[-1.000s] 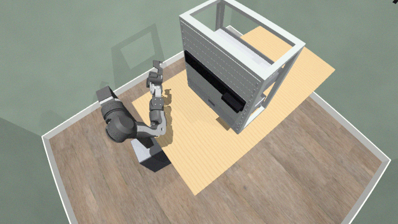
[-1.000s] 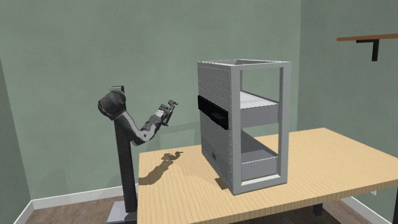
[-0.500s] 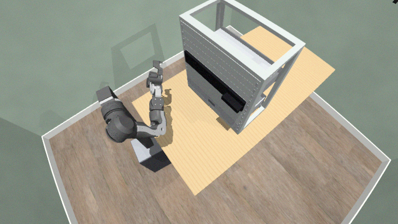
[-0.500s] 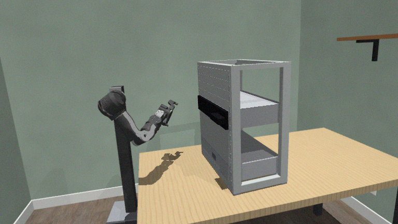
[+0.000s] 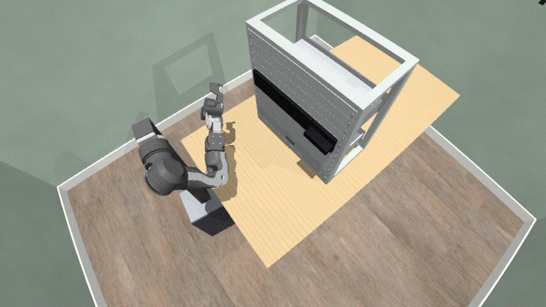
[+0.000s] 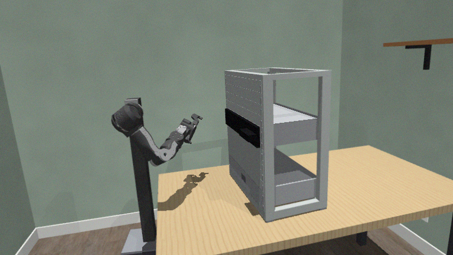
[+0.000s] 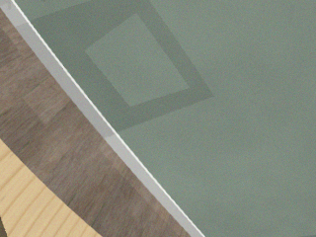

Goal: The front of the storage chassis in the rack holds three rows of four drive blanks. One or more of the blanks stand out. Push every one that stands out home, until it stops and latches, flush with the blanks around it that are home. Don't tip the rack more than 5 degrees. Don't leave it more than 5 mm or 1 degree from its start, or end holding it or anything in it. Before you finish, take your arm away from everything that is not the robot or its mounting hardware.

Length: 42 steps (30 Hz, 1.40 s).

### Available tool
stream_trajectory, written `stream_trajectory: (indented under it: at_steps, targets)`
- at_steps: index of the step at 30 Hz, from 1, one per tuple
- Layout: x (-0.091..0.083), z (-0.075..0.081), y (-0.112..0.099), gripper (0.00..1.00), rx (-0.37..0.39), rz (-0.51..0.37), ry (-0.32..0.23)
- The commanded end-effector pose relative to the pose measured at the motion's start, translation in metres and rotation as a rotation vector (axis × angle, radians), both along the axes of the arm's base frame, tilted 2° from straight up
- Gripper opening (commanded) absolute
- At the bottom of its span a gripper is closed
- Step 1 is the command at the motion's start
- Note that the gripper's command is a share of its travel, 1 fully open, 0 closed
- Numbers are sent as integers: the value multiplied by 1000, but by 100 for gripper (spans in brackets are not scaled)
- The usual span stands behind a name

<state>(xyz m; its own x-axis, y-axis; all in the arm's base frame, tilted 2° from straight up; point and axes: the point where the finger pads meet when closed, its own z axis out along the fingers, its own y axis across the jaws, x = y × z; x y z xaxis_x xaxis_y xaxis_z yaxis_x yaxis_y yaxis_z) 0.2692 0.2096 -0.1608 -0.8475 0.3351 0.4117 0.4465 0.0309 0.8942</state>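
Top view first: the near part of the surface (image 5: 265,223) (image 6: 207,228) (image 7: 30,202) is plain pale wood, and we can read no writing on it. Further in, one black drive blank (image 5: 320,139) (image 6: 248,132) stands out from the storage chassis (image 5: 287,106) (image 6: 233,120), towards the right, near end of its front. The black fronts merge, so we cannot tell which row it sits in, or whether others stand slightly proud. We judge the blank to be light and stiff, sliding in against mild friction with more resistance at the latch. It needs no grasp: we would press squarely on the middle of its outer face, since an off-centre shove could bind it. The rack (image 5: 343,146) (image 6: 268,145) around it stands upright on the surface and looks rigid and fairly heavy, yet it is tall, so a hard or overlong push might rock or shift it; we would not take hold of it anywhere. Beyond the blank, to the left, the claw (image 5: 211,98) (image 6: 195,129) hangs wide open with nothing in it, well apart from the rack. We find no brand, label or legible lettering on chassis, rack or arm.
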Motion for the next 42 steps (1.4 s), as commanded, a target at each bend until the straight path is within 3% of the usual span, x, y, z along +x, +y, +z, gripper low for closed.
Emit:
stream_trajectory:
  at_steps: [1,12,18,27,30,42]
  targets:
    - [-1,0,-1,100,-7,8,-4]
    - [-6,-10,-11,100,-67,42,-23]
    - [-13,-25,-28,100,-163,91,-49]
    - [-31,-60,-73,100,-394,204,-96]
    - [-34,-64,-79,100,-424,219,-102]
    - [-63,-108,-177,100,-837,389,-136]
